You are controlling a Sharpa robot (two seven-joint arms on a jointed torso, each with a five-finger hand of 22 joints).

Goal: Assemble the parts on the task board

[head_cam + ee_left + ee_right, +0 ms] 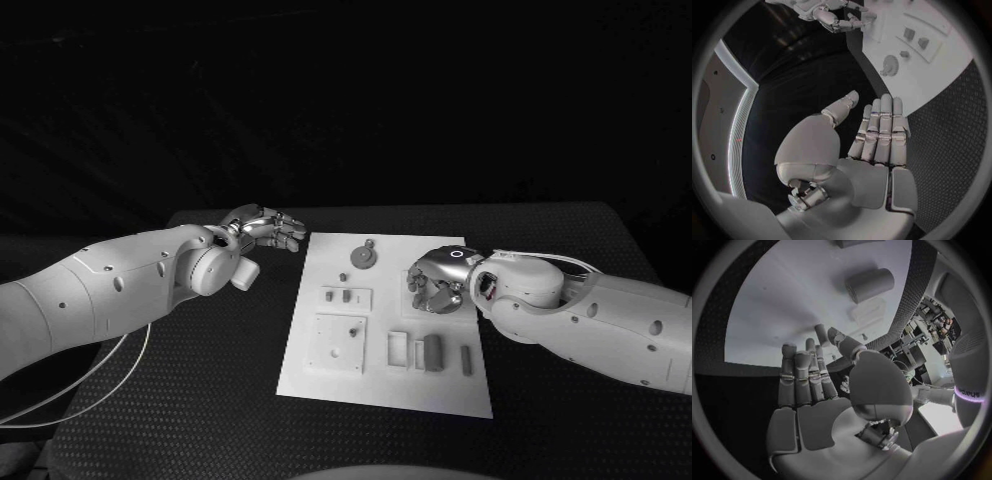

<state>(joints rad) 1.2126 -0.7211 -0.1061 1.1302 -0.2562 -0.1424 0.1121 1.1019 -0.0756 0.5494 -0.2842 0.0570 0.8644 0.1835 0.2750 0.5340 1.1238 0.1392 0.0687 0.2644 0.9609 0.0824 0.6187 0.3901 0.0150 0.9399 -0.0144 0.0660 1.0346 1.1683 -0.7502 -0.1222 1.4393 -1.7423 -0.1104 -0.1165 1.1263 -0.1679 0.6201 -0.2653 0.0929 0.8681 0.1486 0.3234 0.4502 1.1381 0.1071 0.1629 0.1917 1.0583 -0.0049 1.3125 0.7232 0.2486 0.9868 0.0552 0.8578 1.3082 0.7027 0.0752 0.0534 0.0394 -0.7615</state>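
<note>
One task board (325, 375) on one surface (188, 400). Two robot hands: left robot hand (267, 231), right robot hand (437, 280). Grey parts on the board, counted in the head view: one round disc part (365, 257), one small nub (342, 277), one small plate with two pegs (345, 297), one square plate (342, 343), four pieces in a row near the front edge (430, 351). Anything under the right robot hand can't be counted.
</note>
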